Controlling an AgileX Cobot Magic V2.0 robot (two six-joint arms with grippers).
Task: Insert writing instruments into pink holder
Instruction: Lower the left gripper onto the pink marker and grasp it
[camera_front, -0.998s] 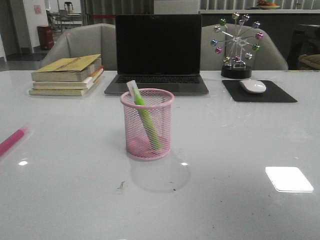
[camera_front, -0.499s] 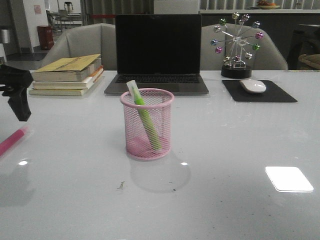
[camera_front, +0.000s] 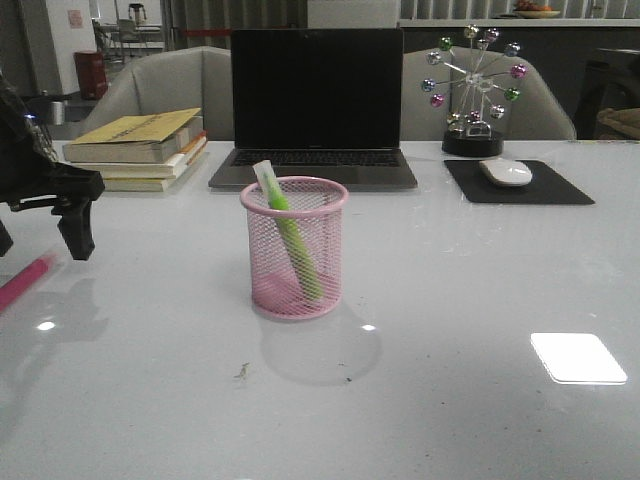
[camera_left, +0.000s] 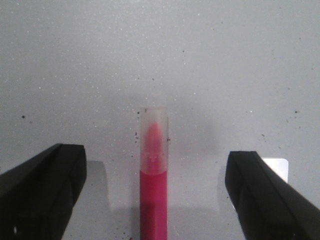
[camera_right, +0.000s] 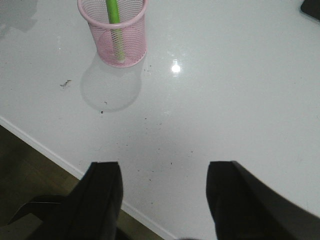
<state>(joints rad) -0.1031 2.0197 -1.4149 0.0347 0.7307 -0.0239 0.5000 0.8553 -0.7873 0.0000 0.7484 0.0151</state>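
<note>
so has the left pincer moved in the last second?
Yes. The left pincer has entered the front view, now below the book stack, above the pink highlighter.

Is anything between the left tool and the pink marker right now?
Nothing visible. In the left wrist view the pink marker lies on bare table, centred between the open fingers of the left tool, with clear gaps on both sides.

A glossy white table carries a pink mesh cup, a pink marker, stacked books, a laptop, a mousepad and a bauble ornament.
</note>
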